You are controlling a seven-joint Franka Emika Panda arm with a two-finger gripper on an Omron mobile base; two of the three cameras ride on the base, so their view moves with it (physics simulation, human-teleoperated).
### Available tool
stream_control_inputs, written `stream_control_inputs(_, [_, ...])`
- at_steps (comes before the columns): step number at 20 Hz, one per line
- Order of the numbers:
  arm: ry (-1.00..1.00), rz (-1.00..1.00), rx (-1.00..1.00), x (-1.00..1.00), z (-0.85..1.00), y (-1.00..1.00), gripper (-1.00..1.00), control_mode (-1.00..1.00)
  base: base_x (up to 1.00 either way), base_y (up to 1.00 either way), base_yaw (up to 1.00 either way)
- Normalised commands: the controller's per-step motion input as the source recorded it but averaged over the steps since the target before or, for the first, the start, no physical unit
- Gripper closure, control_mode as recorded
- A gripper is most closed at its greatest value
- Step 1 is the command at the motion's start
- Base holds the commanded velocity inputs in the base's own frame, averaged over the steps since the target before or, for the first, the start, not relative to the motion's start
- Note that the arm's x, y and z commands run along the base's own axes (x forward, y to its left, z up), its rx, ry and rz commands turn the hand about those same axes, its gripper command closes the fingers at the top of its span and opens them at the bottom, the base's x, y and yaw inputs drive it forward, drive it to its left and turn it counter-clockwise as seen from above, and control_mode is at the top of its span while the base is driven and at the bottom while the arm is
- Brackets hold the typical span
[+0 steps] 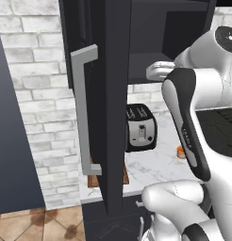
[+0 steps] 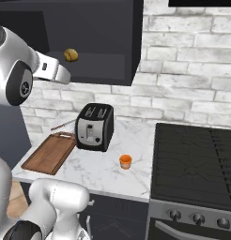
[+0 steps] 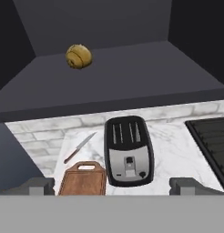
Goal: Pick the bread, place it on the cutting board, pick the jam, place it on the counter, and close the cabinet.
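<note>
Marble counter, bread in cabinet

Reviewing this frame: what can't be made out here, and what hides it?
- Cutting board: left base view, mostly behind the open cabinet door.
- Jam: left base view, partly behind the arm.
- Gripper: hand view, hand body cut off at the bottom.
- Knife: too small for detail.

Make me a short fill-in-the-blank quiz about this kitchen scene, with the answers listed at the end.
1. The bread sits on the shelf inside the open ____.
2. The jam stands on the counter between the toaster and the ____.
3. The cutting board has ____ lying on it.
4. The fingers of the hand are spread ____.

Missing words: cabinet; stovetop; nothing; open
</note>
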Motion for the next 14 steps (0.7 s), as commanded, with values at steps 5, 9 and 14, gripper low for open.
stream_control_inputs(5, [0.00,0.13,0.00,0.26,0.00,0.06,-1.00,-1.00,0.00,0.00,0.00])
stream_control_inputs(9, [0.00,0.23,0.00,0.29,-0.03,0.00,-1.00,-1.00,0.00,0.00,0.00])
stream_control_inputs(14, [-0.01,0.21,0.00,0.27,-0.01,0.00,-1.00,-1.00,0.00,0.00,0.00])
